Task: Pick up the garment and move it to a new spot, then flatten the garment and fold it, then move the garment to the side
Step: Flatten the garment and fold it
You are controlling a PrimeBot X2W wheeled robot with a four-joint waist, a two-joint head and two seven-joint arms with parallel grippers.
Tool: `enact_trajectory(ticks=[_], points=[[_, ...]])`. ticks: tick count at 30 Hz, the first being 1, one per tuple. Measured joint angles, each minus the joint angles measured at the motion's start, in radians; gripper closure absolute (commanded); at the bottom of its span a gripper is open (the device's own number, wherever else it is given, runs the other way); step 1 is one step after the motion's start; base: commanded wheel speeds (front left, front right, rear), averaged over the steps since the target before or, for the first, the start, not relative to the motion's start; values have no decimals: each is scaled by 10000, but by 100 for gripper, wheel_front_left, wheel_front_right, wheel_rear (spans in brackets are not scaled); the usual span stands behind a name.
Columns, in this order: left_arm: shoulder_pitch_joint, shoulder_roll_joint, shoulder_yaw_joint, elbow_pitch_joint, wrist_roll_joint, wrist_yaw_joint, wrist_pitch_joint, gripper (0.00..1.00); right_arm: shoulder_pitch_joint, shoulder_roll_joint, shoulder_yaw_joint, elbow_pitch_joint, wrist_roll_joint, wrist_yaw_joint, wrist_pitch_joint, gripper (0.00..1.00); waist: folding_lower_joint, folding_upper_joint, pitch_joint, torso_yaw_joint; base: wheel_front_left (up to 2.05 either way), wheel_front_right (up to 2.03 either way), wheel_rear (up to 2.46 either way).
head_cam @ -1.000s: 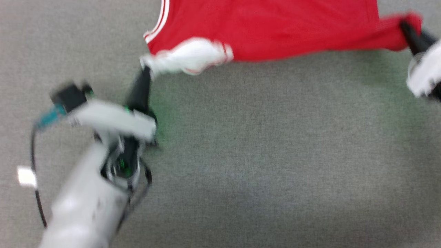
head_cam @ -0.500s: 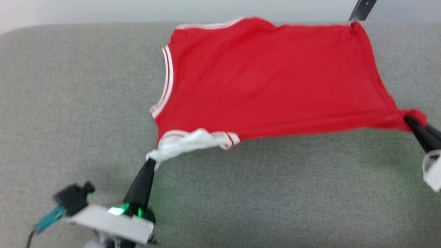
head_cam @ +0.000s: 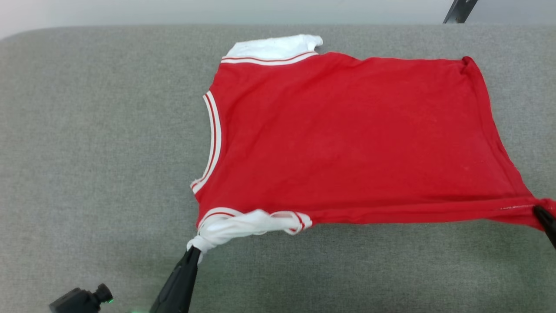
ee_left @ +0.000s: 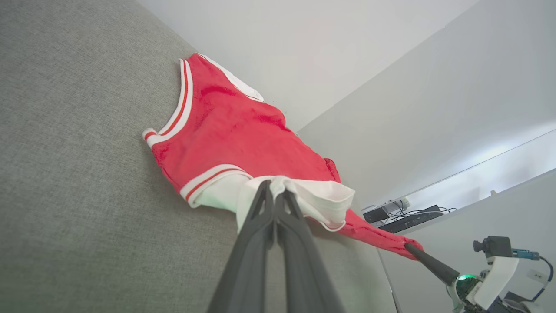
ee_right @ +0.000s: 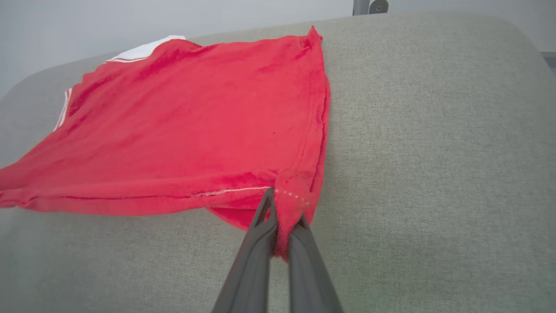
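The garment (head_cam: 347, 139), a red jersey with white red-striped trim, lies spread on the grey fabric table (head_cam: 87, 130), plain red side up. My left gripper (head_cam: 193, 252) is shut on the white sleeve end (head_cam: 247, 222) at the near left corner; the left wrist view shows the pinch (ee_left: 274, 191) on bunched white cloth. At the near right corner, my right gripper (head_cam: 538, 211) is shut on the red hem, seen close in the right wrist view (ee_right: 280, 200). The near edge is stretched taut between both grippers. Any lettering is hidden.
The table's far edge (head_cam: 130, 28) meets a pale wall. A dark metal post (head_cam: 460, 9) stands at the back right. Grey surface lies bare left of the garment and in front of it. Electronics on a shelf (ee_left: 391, 217) appear in the left wrist view.
The head camera has tilted up, so the whole jersey and the table's far edge now show. Both grippers keep their grip; the jersey now lies flatter and more spread out.
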Motion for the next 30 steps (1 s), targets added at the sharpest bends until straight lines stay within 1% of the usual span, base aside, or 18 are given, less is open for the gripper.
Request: enact_trajectory(ticks=[2, 4, 8, 11, 13, 15, 17, 19, 22, 24, 27, 30], points=[[87, -38, 42, -207, -38, 81, -2, 100, 267, 337, -267, -470, -82, 0, 268, 100, 0, 0, 80, 16, 0, 0, 0], [53, -23, 81, -205, 15, 125, -6, 100, 293, 506, -412, -715, -190, 0, 445, 100, 0, 0, 166, 14, 0, 0, 0], [-688, -132, 35, 75, 88, 8, 140, 100, -124, 727, -407, -546, -188, 0, 742, 100, 0, 0, 311, -4, 0, 0, 0], [-1648, -320, 33, 616, 86, -161, 245, 100, -932, 642, -230, 130, -188, 0, 853, 100, 0, 0, 436, -19, 0, 0, 0], [-2462, -548, -13, 1101, 92, -439, 257, 100, -1492, 581, -132, 765, -199, 0, 869, 100, 0, 0, 518, -6, 0, 0, 0], [-3378, -688, -115, 1806, 290, -673, 349, 100, -1943, 433, -71, 1348, -314, 0, 796, 100, 0, 0, 582, 68, 0, 0, 0], [-4158, -940, -73, 2539, 276, -775, 343, 100, -2432, 313, 8, 1877, -376, -2, 673, 100, 0, 0, 684, 145, 0, 0, 0], [-4914, -1012, -249, 3290, 564, -782, 522, 100, -3004, 280, 111, 2330, -391, 0, 518, 100, 0, 0, 829, 190, 0, 0, 0], [-5888, -1183, -276, 4305, 880, -742, 516, 100, -3864, 215, 232, 2968, -472, 0, 173, 100, 0, 0, 1091, 205, 0, 0, 0], [-6333, -1312, -314, 4916, 1139, -593, 466, 100, -4320, 186, 370, 3377, -556, 0, 6, 100, 0, 0, 1260, 201, 0, 0, 0], [-6806, -1361, -531, 5823, 1693, -393, 416, 100, -4604, 84, 616, 3958, -717, 0, -192, 100, 0, 0, 1454, 197, 0, 0, 0], [-6973, -1448, -867, 6537, 2128, -326, 366, 100, -4656, 10, 892, 4395, -750, 0, -412, 100, 0, 0, 1586, 185, 0, 0, 0]])
